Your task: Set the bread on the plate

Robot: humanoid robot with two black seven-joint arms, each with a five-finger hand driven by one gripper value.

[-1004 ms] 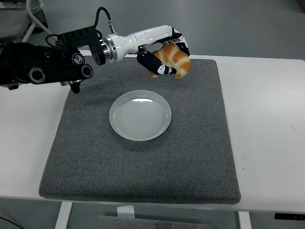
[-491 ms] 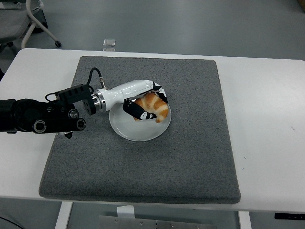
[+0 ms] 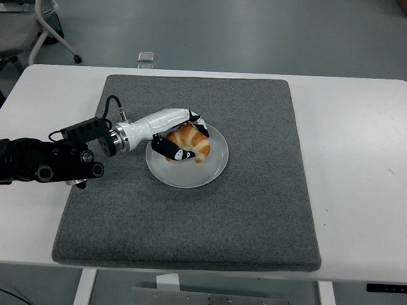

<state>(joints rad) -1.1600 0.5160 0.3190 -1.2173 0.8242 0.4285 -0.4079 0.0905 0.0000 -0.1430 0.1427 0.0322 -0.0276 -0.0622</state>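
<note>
A golden-brown croissant [image 3: 194, 143] is over the white round plate [image 3: 197, 173] in the middle of the grey mat. My left hand [image 3: 181, 140] reaches in from the left and is shut on the bread, with black fingers [image 3: 170, 150] wrapped under its near side and others over its top. The bread sits low on the plate's upper left part; whether it touches the plate I cannot tell. The right arm is out of view.
A grey felt mat [image 3: 254, 210] covers most of the white table [image 3: 356, 178]. A small grey object [image 3: 146, 57] lies on the floor beyond the table's far edge. A chair base [image 3: 44, 25] shows at the top left.
The left hand carried the bread from above the mat's far edge down onto the plate, then shifted slightly left. The arm has drawn back toward the left.
</note>
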